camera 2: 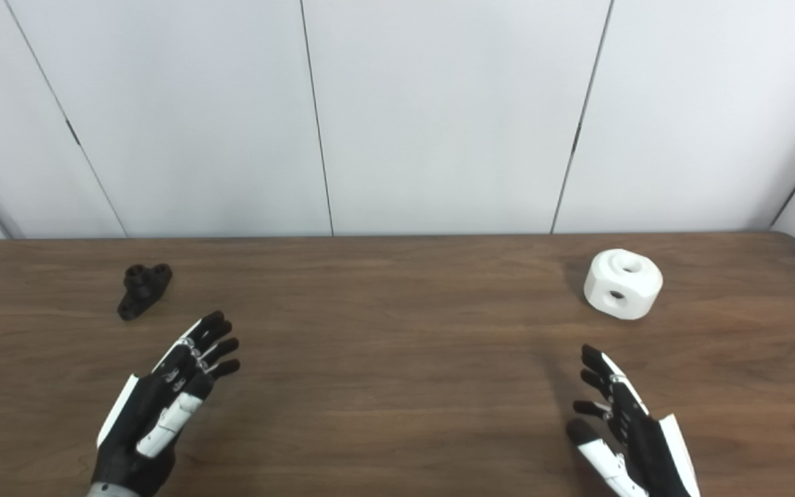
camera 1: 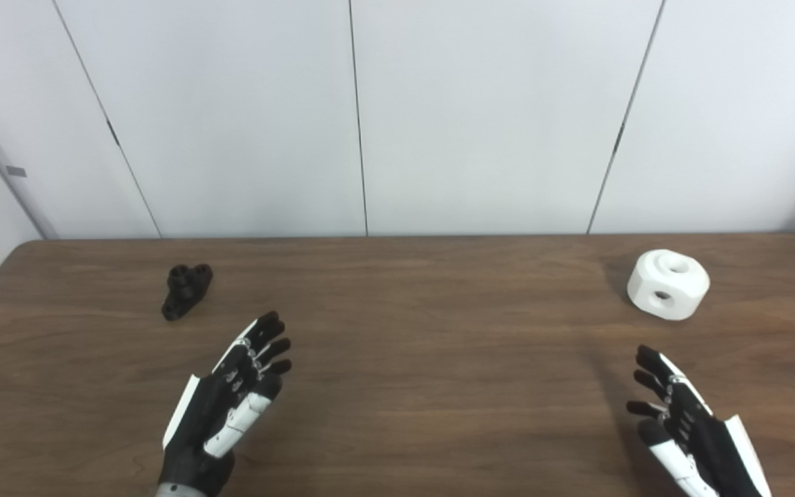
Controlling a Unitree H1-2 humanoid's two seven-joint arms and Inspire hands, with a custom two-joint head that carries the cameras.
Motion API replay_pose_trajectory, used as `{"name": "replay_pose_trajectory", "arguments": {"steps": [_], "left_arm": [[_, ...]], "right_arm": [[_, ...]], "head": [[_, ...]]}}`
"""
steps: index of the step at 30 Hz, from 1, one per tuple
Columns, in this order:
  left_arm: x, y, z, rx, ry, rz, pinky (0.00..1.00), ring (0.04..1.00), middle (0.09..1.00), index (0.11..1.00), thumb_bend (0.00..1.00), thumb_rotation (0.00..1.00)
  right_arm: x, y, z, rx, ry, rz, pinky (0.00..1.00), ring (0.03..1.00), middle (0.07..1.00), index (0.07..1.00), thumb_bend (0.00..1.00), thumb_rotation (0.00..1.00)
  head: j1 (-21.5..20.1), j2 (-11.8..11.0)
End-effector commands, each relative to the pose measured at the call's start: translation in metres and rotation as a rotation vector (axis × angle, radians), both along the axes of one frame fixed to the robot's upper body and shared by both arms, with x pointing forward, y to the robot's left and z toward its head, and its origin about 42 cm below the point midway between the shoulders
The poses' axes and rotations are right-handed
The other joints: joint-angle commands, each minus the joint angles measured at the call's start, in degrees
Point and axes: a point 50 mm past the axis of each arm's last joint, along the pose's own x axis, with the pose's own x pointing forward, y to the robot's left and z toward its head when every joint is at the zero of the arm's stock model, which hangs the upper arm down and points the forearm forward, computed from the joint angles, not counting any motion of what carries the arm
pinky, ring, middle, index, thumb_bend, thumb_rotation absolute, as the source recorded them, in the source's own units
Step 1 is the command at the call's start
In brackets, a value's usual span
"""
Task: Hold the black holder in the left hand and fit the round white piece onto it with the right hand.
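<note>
**Both hands waiting, parts untouched**

My two eyes are showing nearly the same scene. The left eye is taking in more of the side wall at the left, with a small grey tag [camera 1: 16,171] on it; the right eye is catching that tag only at its edge and is showing more of the wall at the right. Both eyes are cutting off my right wrist at the bottom.

I am holding my left hand [camera 1: 228,404] above the table [camera 1: 411,359], palm turned inward, fingers spread and pointing away from me, gripping nothing. My right hand [camera 1: 689,424] is mirroring it, fingers apart and empty.

The holder [camera 1: 186,290] is lying on the table beyond my left hand, apart from it. The white piece [camera 1: 668,284] is sitting far right, beyond my right hand, well apart from the holder.
</note>
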Motion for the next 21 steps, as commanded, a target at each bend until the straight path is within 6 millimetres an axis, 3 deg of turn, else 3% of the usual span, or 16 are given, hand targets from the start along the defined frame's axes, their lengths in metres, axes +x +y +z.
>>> {"name": "replay_pose_trajectory", "arguments": {"steps": [1,6,14,21], "left_arm": [[0.0049,0.0026,0.0095,0.02,-0.081,-0.014,0.83,0.895,0.925,0.923,0.89,0.59],[0.0039,0.0027,0.0086,0.023,-0.073,-0.013,0.83,0.886,0.912,0.919,0.87,0.57],[0.0033,0.0021,0.008,0.042,-0.082,-0.011,0.79,0.867,0.902,0.927,0.9,0.56],[0.0009,-0.005,0.0107,0.041,-0.115,0.007,0.73,0.848,0.89,0.914,0.91,0.53]], "right_arm": [[0.0027,0.0025,0.0098,-0.012,-0.083,0.01,0.74,0.89,0.917,0.897,0.87,0.85],[0.0021,0.0027,0.0072,-0.013,-0.08,0.007,0.74,0.887,0.915,0.899,0.84,0.85],[0.0023,0.0016,0.0036,0.0,-0.079,0.012,0.75,0.894,0.928,0.902,0.85,0.86],[-0.0003,-0.0042,-0.0001,0.015,-0.076,0.021,0.8,0.91,0.927,0.904,0.84,0.86]], "head": [[0.2,-0.2],[0.9,-1.4],[1.9,-2.5],[6.7,-4.4]]}}
